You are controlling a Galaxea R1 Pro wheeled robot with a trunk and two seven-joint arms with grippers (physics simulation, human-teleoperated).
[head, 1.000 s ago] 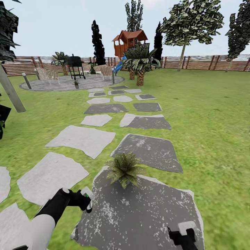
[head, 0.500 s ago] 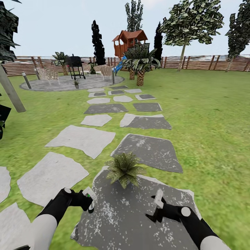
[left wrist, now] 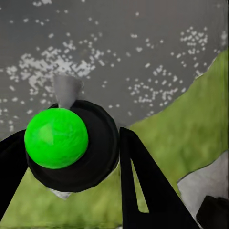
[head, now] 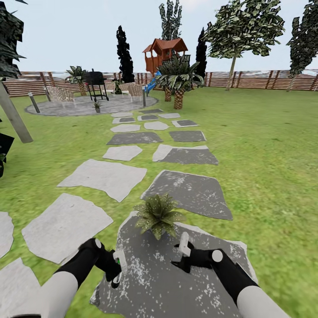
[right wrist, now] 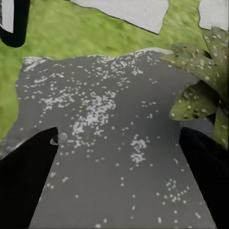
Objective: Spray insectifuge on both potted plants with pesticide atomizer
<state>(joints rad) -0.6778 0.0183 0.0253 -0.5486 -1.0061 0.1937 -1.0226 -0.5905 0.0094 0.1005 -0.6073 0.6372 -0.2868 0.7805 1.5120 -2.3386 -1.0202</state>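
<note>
Right end effector [head: 183, 247] has advanced toward the potted plant [head: 157, 216], fingers spread, empty; left end effector [head: 118, 265] grips the pesticide atomizer [left wrist: 56, 137].

The head camera looks forward and down a line of stepping stones [head: 106, 176] toward a distant fence [head: 265, 79]. Both wrist cameras hang close above the nearest dark stone [head: 176, 282] [left wrist: 143, 57] [right wrist: 114, 143], which all three views share. The right wrist view also catches the potted plant [right wrist: 205, 81] [head: 157, 215] at the stone's edge.
</note>
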